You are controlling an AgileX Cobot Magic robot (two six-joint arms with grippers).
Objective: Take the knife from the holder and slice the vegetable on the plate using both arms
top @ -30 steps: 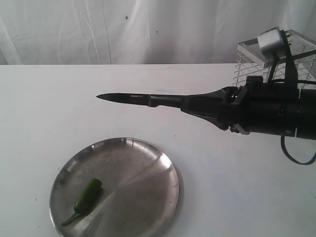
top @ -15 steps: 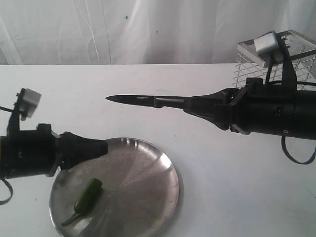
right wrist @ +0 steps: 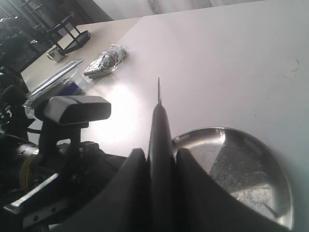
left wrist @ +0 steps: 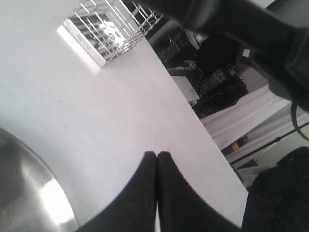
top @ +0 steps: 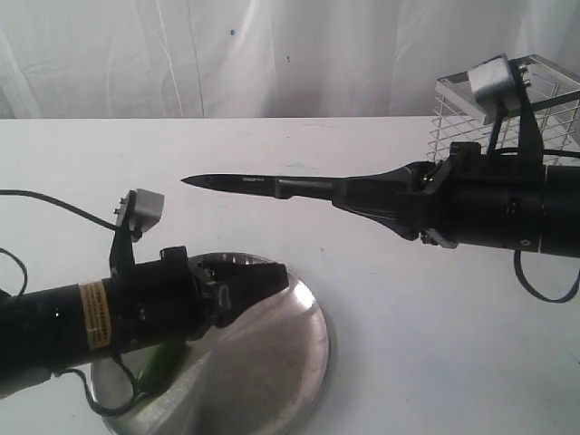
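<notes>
I can read no word or number outright from here. On the left arm (top: 54, 328) I see a yellow label (top: 93, 317) with dark print, too small to make out. On the knife (top: 263, 185) there is a short pale marking on the blade, close to the handle, but its letters blur. In the left wrist view the flat rim of the holder (left wrist: 79, 41) bears a line of faint lettering that I cannot decipher either.
</notes>
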